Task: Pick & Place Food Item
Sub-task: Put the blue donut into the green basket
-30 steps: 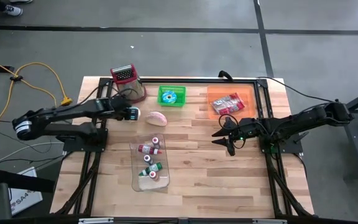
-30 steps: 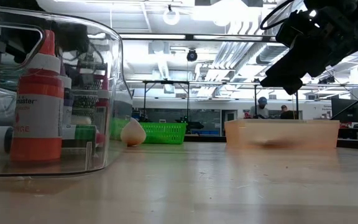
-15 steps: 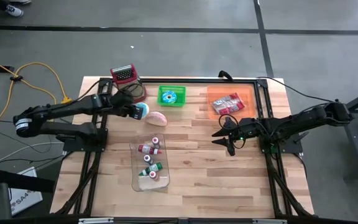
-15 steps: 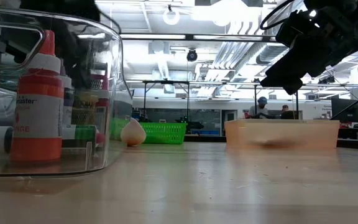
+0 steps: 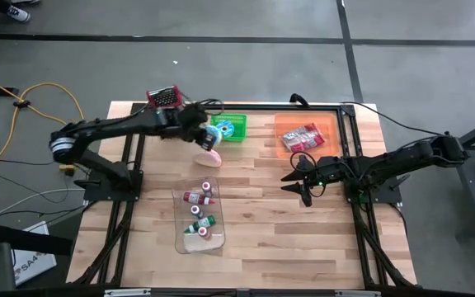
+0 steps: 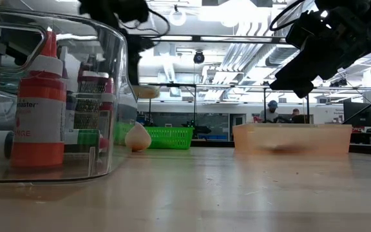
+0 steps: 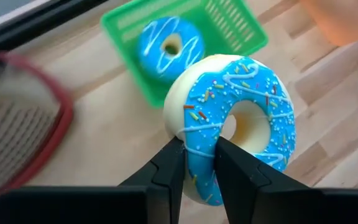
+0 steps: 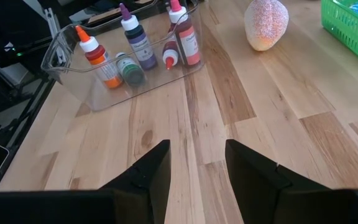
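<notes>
A robotics laboratory or workshop: a butcher-block desk stands on a grey concrete floor, with a yellow cable trailing across it. Beyond the desk, the low view takes in an open hall with exposed ceiling ducts, hanging lamps and what appear to be two people seated at distant workstations.

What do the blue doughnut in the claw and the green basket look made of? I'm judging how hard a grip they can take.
The doughnut, pinched in the left claw, looks like moulded plastic or foam play food: smooth cream body, glossy blue icing with painted sprinkles. How soft it is cannot be told. The green basket looks like thin, rigid, shiny plastic, with slotted lattice walls.
</notes>
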Controlling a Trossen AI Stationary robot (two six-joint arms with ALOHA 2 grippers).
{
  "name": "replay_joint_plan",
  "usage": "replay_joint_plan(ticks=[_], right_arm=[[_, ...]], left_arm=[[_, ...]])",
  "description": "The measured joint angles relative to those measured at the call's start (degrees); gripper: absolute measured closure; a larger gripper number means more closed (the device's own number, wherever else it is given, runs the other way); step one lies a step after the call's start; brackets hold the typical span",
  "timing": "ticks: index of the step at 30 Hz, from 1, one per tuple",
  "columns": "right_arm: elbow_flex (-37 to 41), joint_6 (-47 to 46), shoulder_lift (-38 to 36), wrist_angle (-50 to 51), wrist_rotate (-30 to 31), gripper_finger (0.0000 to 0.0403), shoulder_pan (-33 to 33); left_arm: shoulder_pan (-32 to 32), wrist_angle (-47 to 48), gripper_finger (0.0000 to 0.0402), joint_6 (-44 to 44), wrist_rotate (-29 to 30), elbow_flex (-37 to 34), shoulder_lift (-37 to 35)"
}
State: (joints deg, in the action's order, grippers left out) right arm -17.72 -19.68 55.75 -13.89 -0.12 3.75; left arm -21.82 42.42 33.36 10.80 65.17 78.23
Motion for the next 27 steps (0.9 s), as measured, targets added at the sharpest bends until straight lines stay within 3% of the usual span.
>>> replay_joint_plan(ticks=[8,14,27], right_arm=[[0.0,0.0,0.0,0.0,-0.01,0.0261,0.02],[0.0,0.0,-0.02,0.0,0.0,0.0261,0.01],[0.0,0.0,0.0,0.0,-0.02,0.0261,0.02]], left_arm=[[-5.24,-3.72,0.0324,-7.63,-4.88,6.65,10.35],[-9.95,-8.45,0.0324,-10.88,-9.32,7.01,14.43],[-11.39,-12.23,0.0324,-10.99,-8.38,8.4,17.44]])
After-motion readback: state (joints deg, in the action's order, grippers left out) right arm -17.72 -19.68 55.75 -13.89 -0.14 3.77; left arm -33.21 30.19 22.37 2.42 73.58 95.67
